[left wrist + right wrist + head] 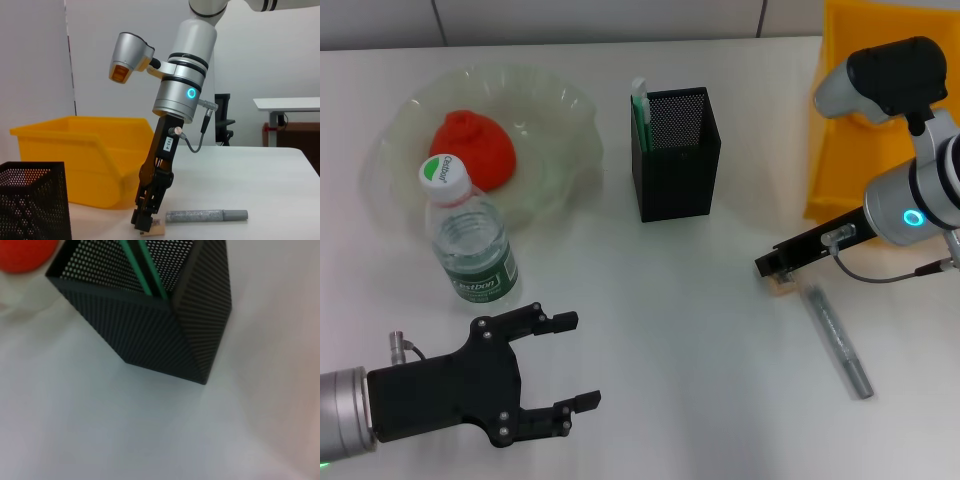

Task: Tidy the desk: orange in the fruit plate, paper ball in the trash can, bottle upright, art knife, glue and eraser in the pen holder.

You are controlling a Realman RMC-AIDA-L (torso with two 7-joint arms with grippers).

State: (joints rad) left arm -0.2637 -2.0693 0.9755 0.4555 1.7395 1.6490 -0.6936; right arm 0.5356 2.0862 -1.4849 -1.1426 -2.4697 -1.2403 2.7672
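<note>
Down at the near edge of the white table [650,330], the left gripper [576,360] hangs with its two black fingers spread wide apart, and it holds nothing. Just past it stands the bottle [470,240], upright, with a white cap on top. Green writing runs round the cap and light writing across the green label, and the name reads Cestbon.

Behind the bottle sits the clear fruit plate [560,130] with wavy edges. Inside it is the orange [472,148], which looks reddish.

Near the middle of the table stands the black mesh pen holder [675,155]. One green and white stick, maybe the glue [640,110], leans in its left corner.

On the right side, the right gripper [144,224] points down at the table. Its fingertips are touching a small tan eraser [154,232]. I cannot tell if the fingers are squeezing it or not. A tiny white tag on that arm has numbers, too small to read.

Right beside the eraser lies the grey art knife [838,342], flat on the table. A yellow bin [850,120] sits at the far right, behind the arm.
</note>
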